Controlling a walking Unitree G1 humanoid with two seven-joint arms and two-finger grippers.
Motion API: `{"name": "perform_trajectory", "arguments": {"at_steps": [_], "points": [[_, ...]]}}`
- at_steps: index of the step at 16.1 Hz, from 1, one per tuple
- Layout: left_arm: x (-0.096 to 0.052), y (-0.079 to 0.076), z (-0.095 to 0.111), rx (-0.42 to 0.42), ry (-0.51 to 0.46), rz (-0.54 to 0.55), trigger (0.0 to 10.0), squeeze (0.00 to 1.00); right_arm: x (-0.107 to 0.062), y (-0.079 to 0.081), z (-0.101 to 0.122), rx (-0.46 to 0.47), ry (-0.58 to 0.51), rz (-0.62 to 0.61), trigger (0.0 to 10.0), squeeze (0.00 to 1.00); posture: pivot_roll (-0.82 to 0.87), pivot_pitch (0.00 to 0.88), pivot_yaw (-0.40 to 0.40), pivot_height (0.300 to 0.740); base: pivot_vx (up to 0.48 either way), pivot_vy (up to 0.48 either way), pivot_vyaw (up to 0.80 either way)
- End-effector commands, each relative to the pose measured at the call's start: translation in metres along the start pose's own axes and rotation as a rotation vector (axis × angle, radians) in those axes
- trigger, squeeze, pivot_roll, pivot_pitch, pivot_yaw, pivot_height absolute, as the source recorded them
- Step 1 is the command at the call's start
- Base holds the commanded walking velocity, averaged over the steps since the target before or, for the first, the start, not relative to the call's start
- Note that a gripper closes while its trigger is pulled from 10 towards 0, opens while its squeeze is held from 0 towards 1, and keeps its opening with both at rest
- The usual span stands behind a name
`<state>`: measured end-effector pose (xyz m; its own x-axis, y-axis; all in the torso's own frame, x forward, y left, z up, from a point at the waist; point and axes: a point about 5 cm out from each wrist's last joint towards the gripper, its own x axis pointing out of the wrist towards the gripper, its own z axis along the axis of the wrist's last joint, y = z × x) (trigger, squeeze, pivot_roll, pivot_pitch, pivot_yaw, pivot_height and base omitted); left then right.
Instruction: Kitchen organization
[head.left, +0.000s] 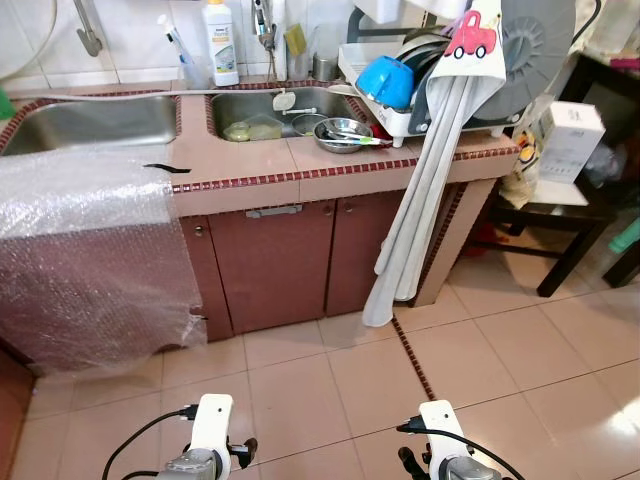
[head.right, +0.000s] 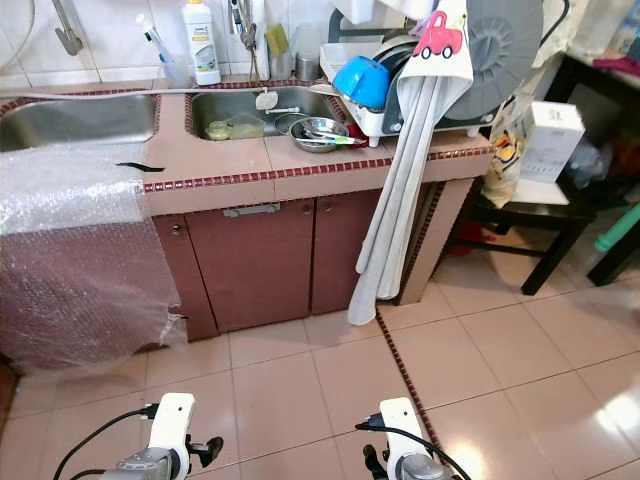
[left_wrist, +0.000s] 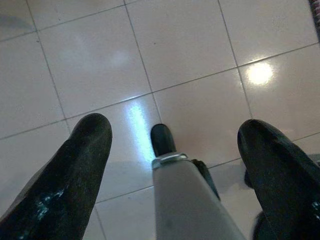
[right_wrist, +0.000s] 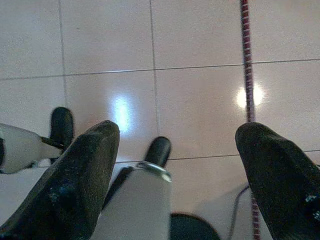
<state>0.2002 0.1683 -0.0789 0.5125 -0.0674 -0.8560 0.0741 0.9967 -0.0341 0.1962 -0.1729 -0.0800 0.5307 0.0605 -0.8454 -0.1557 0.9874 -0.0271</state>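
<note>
A tiled counter (head.left: 330, 172) with two steel sinks was seen across the upper part of the frame in the head views. The right sink (head.left: 262, 108) held dishes, a steel bowl (head.left: 343, 134) stood on the counter at its front right edge, and a dish rack (head.left: 420, 70) with a blue bowl (head.left: 386, 80) stood at the upper right, with a long pale towel (head.left: 420, 210) draped from it down past the cabinet doors (head.left: 275, 265). A soap bottle (head.left: 220, 42) stood at the top centre behind the sinks. Bubble wrap (head.left: 90, 255) was hung over the counter's left end, covering the middle left of the frame.

Both arms were held low at the bottom edge, well apart from the counter and dishes. In the wrist views the left gripper (left_wrist: 175, 145) and the right gripper (right_wrist: 177, 142) were pointed at the bare floor tiles (head.left: 480, 350), each with its two black fingers spread wide apart and nothing between them.
</note>
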Motion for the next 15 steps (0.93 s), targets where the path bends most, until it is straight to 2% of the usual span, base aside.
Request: {"name": "perform_trajectory", "arguments": {"at_steps": [1, 6, 12, 14, 15], "points": [[-0.0001, 0.0007, 0.0036, 0.041, -0.013, -0.017, 10.0, 0.0, 0.0002, 0.0005, 0.0003, 0.032, 0.002, 0.002, 10.0, 0.0, -0.01, 0.0, 0.024, 0.74, 0.0, 0.0, 0.0], [-0.0007, 0.0044, 0.0026, 0.087, -0.006, -0.014, 10.0, 0.0, 0.0006, 0.0055, -0.0005, 0.061, 0.003, 0.022, 10.0, 0.0, -0.01, 0.0, 0.043, 0.74, 0.0, 0.0, 0.0], [-0.0011, 0.0052, -0.0019, 0.108, 0.01, -0.01, 10.0, 0.0, 0.0006, 0.0072, -0.0022, 0.062, 0.009, 0.032, 10.0, 0.0, -0.02, 0.0, 0.047, 0.74, 0.0, 0.437, 0.0], [-0.0011, 0.0055, -0.0022, 0.128, 0.013, -0.008, 10.0, 0.0, 0.0004, 0.0064, -0.0033, 0.026, 0.012, 0.02, 10.0, 0.0, -0.02, 0.0, 0.051, 0.74, 0.0, 0.429, 0.0], [-0.0011, 0.0054, -0.0024, 0.135, 0.014, -0.009, 10.0, 0.0, 0.0003, 0.0069, -0.0048, 0.047, 0.016, 0.024, 10.0, 0.0, -0.02, 0.0, 0.053, 0.74, 0.0, 0.424, 0.0]]}}
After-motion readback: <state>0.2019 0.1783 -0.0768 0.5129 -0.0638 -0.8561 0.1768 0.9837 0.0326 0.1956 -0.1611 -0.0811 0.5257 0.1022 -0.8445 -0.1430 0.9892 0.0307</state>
